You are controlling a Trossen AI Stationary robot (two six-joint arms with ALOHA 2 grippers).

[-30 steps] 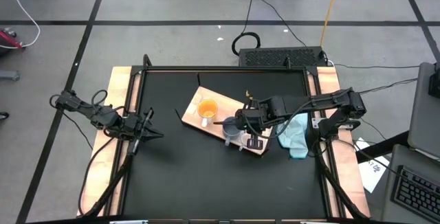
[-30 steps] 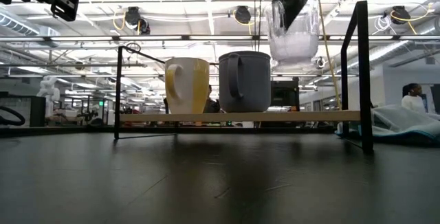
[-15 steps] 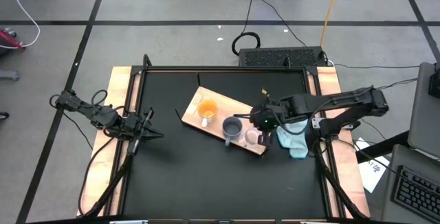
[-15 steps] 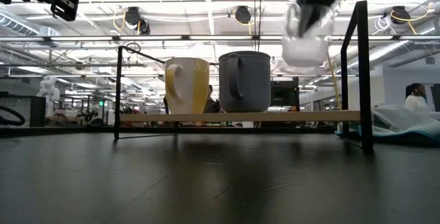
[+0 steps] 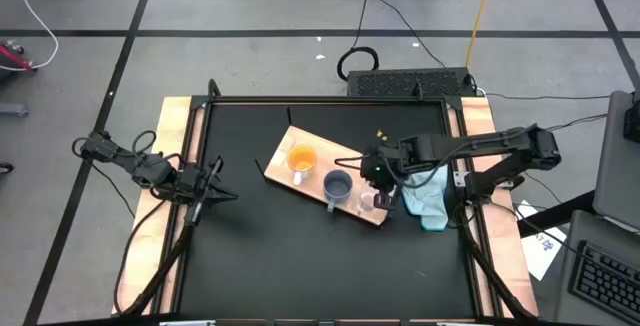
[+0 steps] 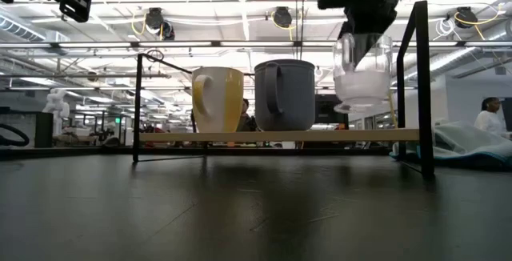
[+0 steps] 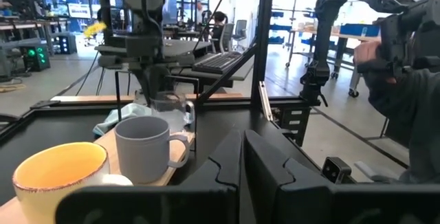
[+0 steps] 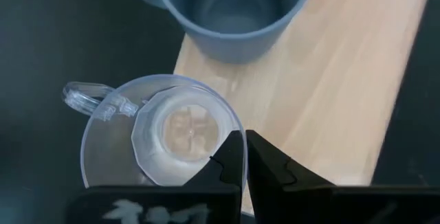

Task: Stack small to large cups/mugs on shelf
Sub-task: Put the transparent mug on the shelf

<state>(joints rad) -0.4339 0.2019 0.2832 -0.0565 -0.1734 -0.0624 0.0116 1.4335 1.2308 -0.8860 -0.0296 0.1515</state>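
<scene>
The light-wood shelf [image 5: 340,158] holds the orange mug [image 5: 302,158] and, to its right, the grey-blue mug [image 5: 338,186], both upright on their bases [image 6: 284,93]. My right gripper [image 8: 242,141] is shut on the clear glass cup [image 6: 362,73], just right of the grey-blue mug and a little above the shelf board [image 6: 240,136]. The cup's handle [image 8: 89,97] points away from the fingers. My left gripper [image 5: 215,191] is shut and empty near the table's left edge. My right gripper holds the glass cup by its rim [image 8: 237,124], on the side opposite the handle, one finger inside the cup and one outside. The fingers come from above, pointing down. The cup hangs upright below them, its base [image 6: 362,109] clear of the shelf board.
A light blue cloth [image 5: 430,194] lies crumpled on the table right of the shelf. The shelf's black frame posts [image 6: 422,85] stand close to the right of the held cup. Bare black tabletop [image 5: 300,256] lies in front of the shelf.
My right gripper has carried the glass cup from above and to the right of the grey-blue mug toward the table's right edge and then down toward the shelf board. The cup stays upright and hangs lower than before. The two mugs have not moved.
</scene>
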